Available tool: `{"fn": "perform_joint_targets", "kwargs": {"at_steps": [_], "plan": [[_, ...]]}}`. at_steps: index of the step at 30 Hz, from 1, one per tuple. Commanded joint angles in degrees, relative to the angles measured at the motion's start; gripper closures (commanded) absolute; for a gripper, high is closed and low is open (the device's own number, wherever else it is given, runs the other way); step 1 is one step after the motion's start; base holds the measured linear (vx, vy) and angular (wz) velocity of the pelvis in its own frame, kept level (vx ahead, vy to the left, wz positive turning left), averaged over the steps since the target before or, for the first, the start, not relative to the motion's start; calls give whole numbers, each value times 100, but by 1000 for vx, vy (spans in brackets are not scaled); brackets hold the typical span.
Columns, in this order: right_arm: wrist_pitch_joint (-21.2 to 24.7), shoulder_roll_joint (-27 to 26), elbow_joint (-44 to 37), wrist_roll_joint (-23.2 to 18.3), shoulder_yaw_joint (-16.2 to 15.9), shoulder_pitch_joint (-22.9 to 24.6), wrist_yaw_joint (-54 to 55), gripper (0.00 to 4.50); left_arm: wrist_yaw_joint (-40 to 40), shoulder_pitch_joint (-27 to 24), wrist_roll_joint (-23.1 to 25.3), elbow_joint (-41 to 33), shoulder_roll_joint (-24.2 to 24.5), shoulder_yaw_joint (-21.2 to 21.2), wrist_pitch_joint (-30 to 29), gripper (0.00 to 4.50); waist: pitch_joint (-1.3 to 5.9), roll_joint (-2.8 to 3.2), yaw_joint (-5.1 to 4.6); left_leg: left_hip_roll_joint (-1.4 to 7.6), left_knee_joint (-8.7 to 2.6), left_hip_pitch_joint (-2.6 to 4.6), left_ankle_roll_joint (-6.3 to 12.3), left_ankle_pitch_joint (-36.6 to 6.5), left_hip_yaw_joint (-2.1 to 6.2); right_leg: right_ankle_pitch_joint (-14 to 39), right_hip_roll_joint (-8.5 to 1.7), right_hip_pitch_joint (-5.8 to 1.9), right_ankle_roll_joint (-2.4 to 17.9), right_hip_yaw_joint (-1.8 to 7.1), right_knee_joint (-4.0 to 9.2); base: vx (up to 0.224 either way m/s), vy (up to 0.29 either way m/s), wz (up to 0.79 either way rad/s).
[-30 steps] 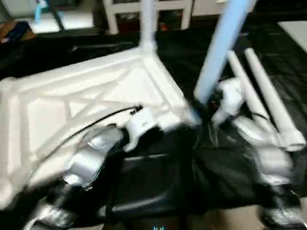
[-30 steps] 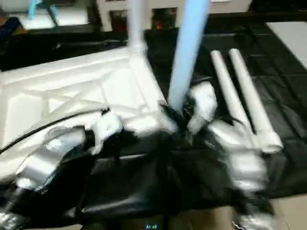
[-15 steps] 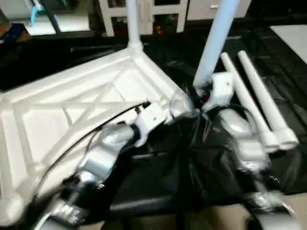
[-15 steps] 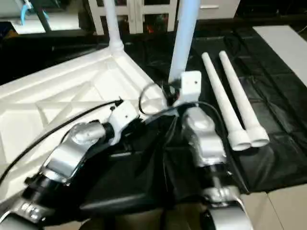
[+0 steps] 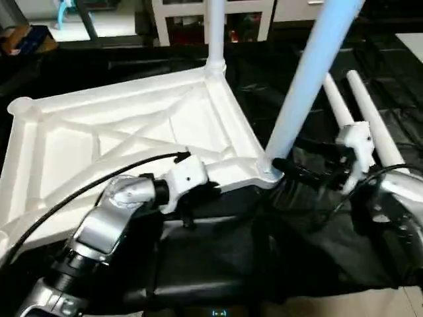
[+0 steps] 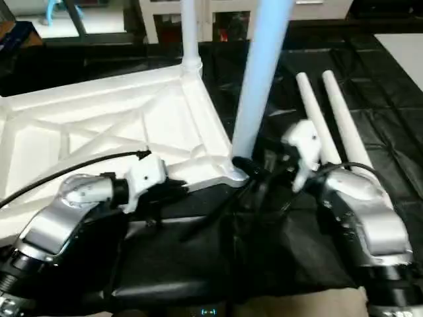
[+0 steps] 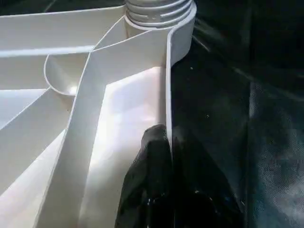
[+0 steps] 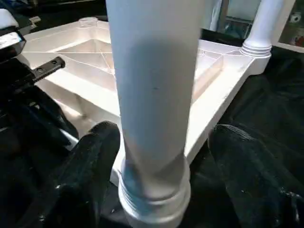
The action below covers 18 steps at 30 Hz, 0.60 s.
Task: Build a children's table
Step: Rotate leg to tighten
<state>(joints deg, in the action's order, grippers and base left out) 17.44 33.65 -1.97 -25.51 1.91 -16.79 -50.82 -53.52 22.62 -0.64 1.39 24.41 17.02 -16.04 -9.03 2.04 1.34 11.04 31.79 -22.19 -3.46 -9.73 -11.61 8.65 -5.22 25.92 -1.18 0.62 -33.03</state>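
Lying upside down: the table top, placed ribs-up on a black sheet.
Standing legs: one leg is seated upright in the near corner socket; a second leg is seen in the far corner.
Loose legs: two legs are laid side by side on the sheet, near the right arm.
Left gripper: its fingers are clamped on the top's rim.
Right gripper: its fingers are kept apart, one on each side of the near leg's base.
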Motion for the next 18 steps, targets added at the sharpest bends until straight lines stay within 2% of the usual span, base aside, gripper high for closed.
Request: {"fn": "perform_joint_targets", "kwargs": {"at_steps": [1, 2, 6, 7, 9, 12, 15, 18], "plan": [[106, 61, -144, -146, 42, 42, -133, 115, -154, -200, 5, 194, 76, 138, -27, 450, 331, -91, 7, 103, -320, 83, 552, -1233, 18, 1364, -100, -329, 1320, 37, 371, 0, 0, 0], [110, 66, -131, -144, 27, 39, -146, 140, -160, -201, -1, 192, 80, 144, -23, 450, 332, -87, 9, 109, -321, 92, 541, -1223, 19, 1353, -101, -319, 1315, 40, 372, 0, 0, 0], [198, -6, -92, -125, -92, -12, -202, 167, -175, -225, -73, 129, 85, 194, -14, 450, 356, -90, 8, 104, -298, 89, 594, -981, 12, 896, -78, -322, 1404, 39, 329, 0, 0, 0], [190, -27, -71, -127, -111, -31, -209, 183, -184, -236, -86, 110, 88, 200, -16, 450, 368, -95, 17, 100, -284, 83, 655, -851, 7, 663, -78, -336, 1464, 38, 302, 0, 0, 0], [149, -110, 55, -86, -176, -126, -227, 196, -218, -269, -98, 70, 93, 209, -14, 450, 369, -94, 18, 97, -279, 76, 712, -768, 7, 523, -77, -343, 1517, 34, 286, 0, 0, 0], [97, -165, 230, -12, -247, -245, -247, 226, -251, -280, -101, 58, 95, 210, -11, 450, 362, -84, 19, 104, -286, 97, 680, -889, 1, 667, -80, -333, 1542, 34, 301, 0, 0, 0], [60, -229, 395, 21, -284, -364, -263, 253, -262, -272, -105, 61, 91, 217, -11, 450, 356, -91, 8, 98, -293, 84, 630, -946, 6, 763, -83, -340, 1523, 32, 305, 0, 0, 0], [118, -258, 429, 17, -316, -413, -332, 259, -257, -273, -114, 37, 95, 231, -21, 450, 353, -107, -11, 97, -295, 83, 606, -1023, 6, 927, -87, -335, 1473, 38, 322, 0, 0, 0]]}}
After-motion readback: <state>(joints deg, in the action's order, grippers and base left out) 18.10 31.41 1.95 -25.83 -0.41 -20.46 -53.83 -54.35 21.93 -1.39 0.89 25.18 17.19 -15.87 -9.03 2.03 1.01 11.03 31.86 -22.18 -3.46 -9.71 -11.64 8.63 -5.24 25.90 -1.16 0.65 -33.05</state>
